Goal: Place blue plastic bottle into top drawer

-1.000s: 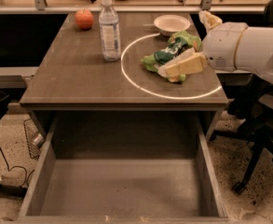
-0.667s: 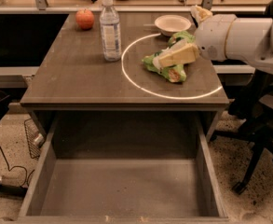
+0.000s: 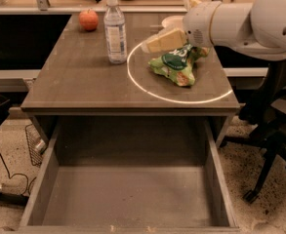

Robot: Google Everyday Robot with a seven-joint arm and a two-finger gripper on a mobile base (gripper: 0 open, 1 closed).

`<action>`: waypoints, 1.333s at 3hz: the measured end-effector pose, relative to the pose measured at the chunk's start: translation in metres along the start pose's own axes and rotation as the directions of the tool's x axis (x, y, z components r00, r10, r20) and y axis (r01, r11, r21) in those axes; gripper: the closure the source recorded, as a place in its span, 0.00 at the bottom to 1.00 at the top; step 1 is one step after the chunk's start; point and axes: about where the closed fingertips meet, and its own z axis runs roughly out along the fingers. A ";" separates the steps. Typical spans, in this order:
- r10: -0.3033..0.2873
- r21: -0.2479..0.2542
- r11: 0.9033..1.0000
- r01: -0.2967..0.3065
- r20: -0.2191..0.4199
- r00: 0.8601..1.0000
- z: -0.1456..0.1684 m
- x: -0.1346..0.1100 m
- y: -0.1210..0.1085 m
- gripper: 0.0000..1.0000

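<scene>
Dark grey-brown wooden tabletop (image 3: 74,87), carrying every loose item; crossed on its right half by a thin bright ring of light (image 3: 181,102). Below its front edge, wide shallow top drawer (image 3: 128,194) of matching wood, pulled out toward the camera with a bare flat bottom, so open to a drop from above. White, rounded robot arm (image 3: 240,18), reaching in from the right over the rear of the tabletop. At its tip, pale cream gripper (image 3: 164,40), hovering just above a crumpled green snack bag (image 3: 176,65) and pointing left toward the bottle, near it but not touching; fully open. Clear, slim blue plastic bottle (image 3: 115,30) with white cap and pale label, standing upright at rear centre-left, apart from its neighbours, its right side exposed to a sideways grasp. Small red-orange apple (image 3: 89,19), behind and left of the bottle, probably outside the approach path.
</scene>
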 end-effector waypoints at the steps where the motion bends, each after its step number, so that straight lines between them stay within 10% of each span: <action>1: 0.056 0.036 0.998 -0.056 0.003 0.998 0.023 0.003 0.001 0.00; 4: 0.139 0.046 0.989 -0.143 0.088 0.986 0.089 0.019 -0.014 0.00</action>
